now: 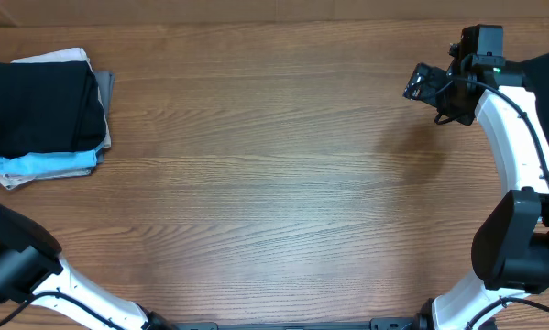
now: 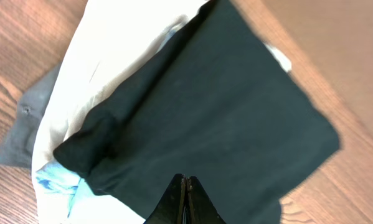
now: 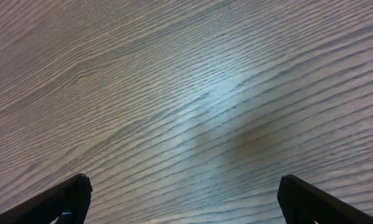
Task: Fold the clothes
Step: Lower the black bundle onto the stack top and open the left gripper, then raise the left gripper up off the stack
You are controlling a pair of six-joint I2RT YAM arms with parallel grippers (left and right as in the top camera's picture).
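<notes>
A folded black garment (image 1: 45, 105) tops a stack of folded clothes at the table's far left. In the left wrist view this black garment (image 2: 223, 112) fills the middle, lying over white cloth (image 2: 105, 68). My left gripper (image 2: 186, 182) hangs above its near edge, shut, with nothing between its fingers. More black fabric (image 1: 547, 73) shows at the far right edge, behind the right arm. My right gripper (image 1: 422, 84) is at the back right, open over bare wood; the right wrist view shows the right gripper (image 3: 183, 190) with its fingers wide apart and holding nothing.
Under the black garment lie a light-blue piece (image 1: 49, 165), a white one and a grey one (image 2: 21, 134). The left arm's body (image 1: 17, 261) sits at the front left corner. The wooden table (image 1: 274, 183) stretches between the two arms.
</notes>
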